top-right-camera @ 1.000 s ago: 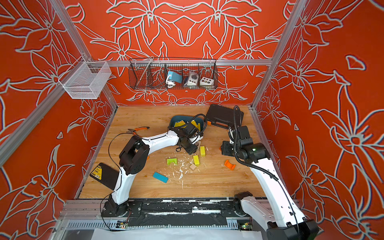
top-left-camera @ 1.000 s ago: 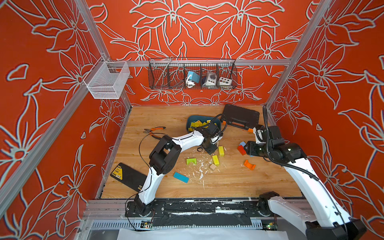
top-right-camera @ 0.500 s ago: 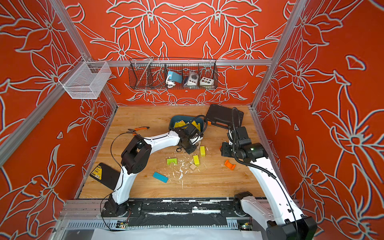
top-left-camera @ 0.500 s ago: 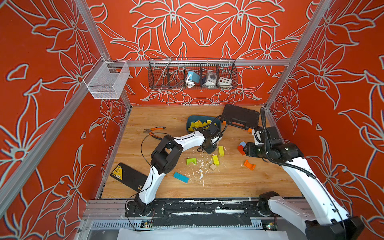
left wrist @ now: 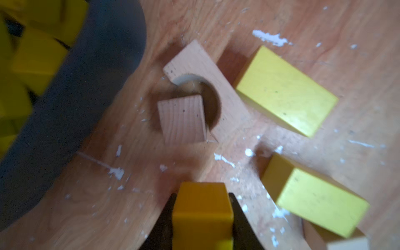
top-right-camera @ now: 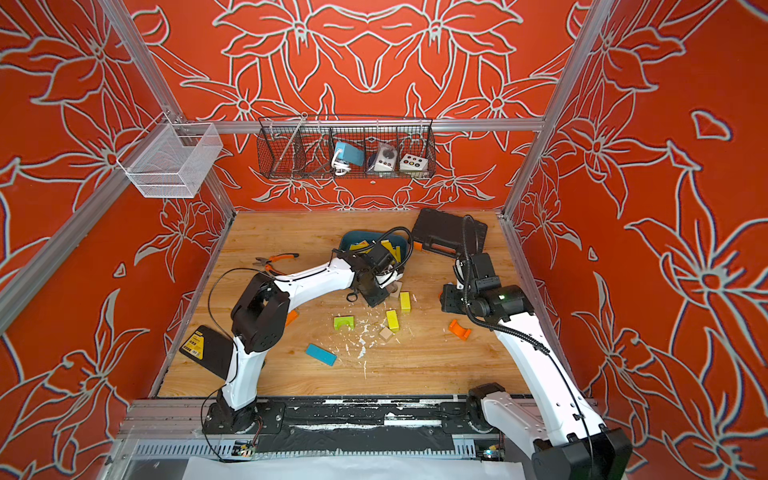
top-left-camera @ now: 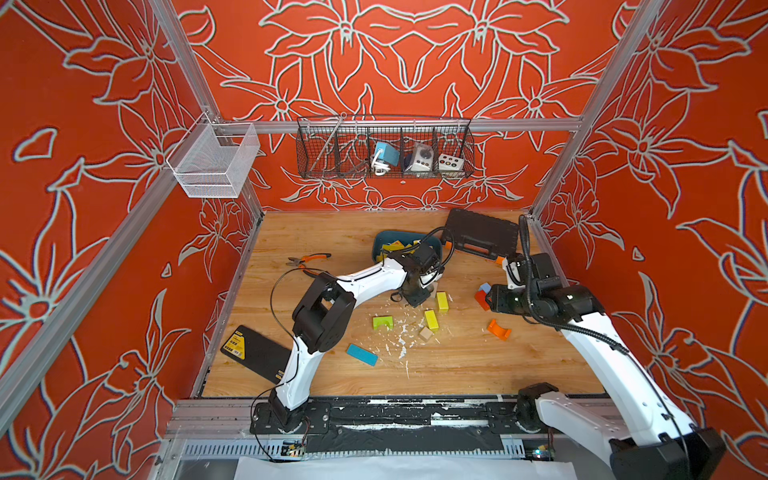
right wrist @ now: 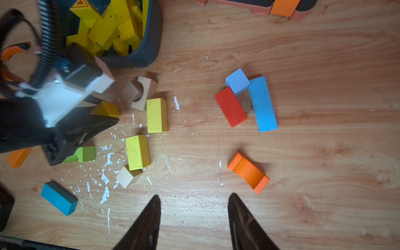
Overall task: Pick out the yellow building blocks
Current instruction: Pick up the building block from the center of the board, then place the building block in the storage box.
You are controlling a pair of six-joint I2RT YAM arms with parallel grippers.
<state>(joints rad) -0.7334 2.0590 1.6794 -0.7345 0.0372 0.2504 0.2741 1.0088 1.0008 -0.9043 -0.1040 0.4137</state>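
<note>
My left gripper [left wrist: 202, 194] is shut on a small yellow building block [left wrist: 202, 207], held just above the wooden table [top-left-camera: 457, 365]. In the right wrist view the same block [right wrist: 106, 109] sits between the left gripper's dark fingers. Two yellow bars [top-left-camera: 442, 301] [top-left-camera: 431, 319] lie on the table beside the left gripper [top-left-camera: 417, 297]. Several more yellow blocks [right wrist: 112, 26] fill the dark blue bin [top-left-camera: 380, 245] behind it. My right gripper [right wrist: 192, 197] hangs open and empty over bare wood to the right.
A tan arch [left wrist: 201, 71] and tan cube [left wrist: 181, 119] lie ahead of the held block. A lime-green arch [top-left-camera: 382, 322], blue bar [top-left-camera: 362, 354], orange arch [top-left-camera: 498, 329] and red block [right wrist: 230, 106] are scattered around. A black case [top-left-camera: 482, 235] and pliers [top-left-camera: 307, 259] lie farther back.
My left gripper's jaws have closed on the yellow block. The right arm has shifted slightly, its jaws unchanged.
</note>
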